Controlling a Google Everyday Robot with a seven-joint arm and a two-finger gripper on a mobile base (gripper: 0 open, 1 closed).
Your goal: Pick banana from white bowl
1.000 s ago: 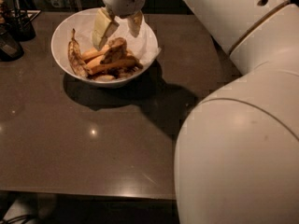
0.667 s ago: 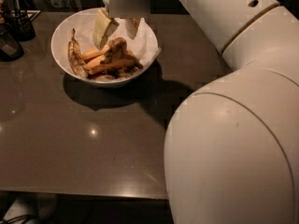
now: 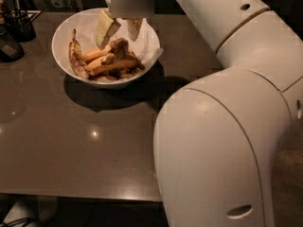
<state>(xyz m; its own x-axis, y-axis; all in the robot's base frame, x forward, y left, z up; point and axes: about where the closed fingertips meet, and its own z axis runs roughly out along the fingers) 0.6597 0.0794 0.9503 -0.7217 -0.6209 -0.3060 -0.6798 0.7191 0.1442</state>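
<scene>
The white bowl (image 3: 60, 34) stands at the back left of the dark table, lined with white paper. The tan-brown mottled banana (image 3: 119, 49) lies on top of two yellow-orange bananas (image 3: 112, 65), with a thin blackened banana (image 3: 75, 59) at the bowl's left. My gripper (image 3: 120, 31) hangs over the bowl, open. Its pale fingers (image 3: 106, 28) stand apart, just above the brown banana's upper end and to either side of it. It holds nothing.
Dark containers (image 3: 20, 23) and a black object (image 3: 7, 45) sit at the table's far left. My large white arm (image 3: 222, 126) fills the right side of the view. The table's front edge (image 3: 80, 196) runs along the bottom.
The gripper stays open over the bowl at almost the same spot. The arm's big white link has swung further left across the view. The bananas have not moved.
</scene>
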